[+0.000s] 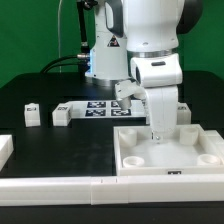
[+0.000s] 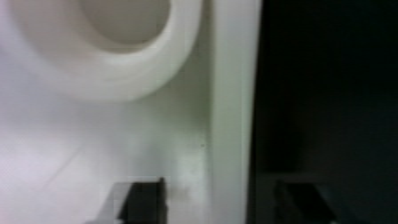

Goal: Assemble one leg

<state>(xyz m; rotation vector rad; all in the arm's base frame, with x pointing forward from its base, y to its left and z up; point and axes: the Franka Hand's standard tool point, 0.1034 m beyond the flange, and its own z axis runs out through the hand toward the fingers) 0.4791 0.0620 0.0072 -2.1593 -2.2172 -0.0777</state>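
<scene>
Tool (image 1: 156, 138) low over the white panel (image 1: 150, 172), round socket (image 2: 128, 25) and raised rim close beneath, open black bench (image 1: 80, 150) at 9 o'clock, a leg (image 1: 62, 115) and second leg (image 1: 31, 115) near 10 o'clock, border strip (image 1: 50, 187) barring 8 o'clock.

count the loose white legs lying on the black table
3: one leg at the exterior view's far left, another beside the marker board, a third behind the panel, right of the gripper. More may hide behind the arm.

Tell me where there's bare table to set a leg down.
Bare: the wide black patch between the two loose legs at left, the front strip and the panel. Crowded: behind that patch, the marker board, and over the panel, where the gripper hangs.
</scene>
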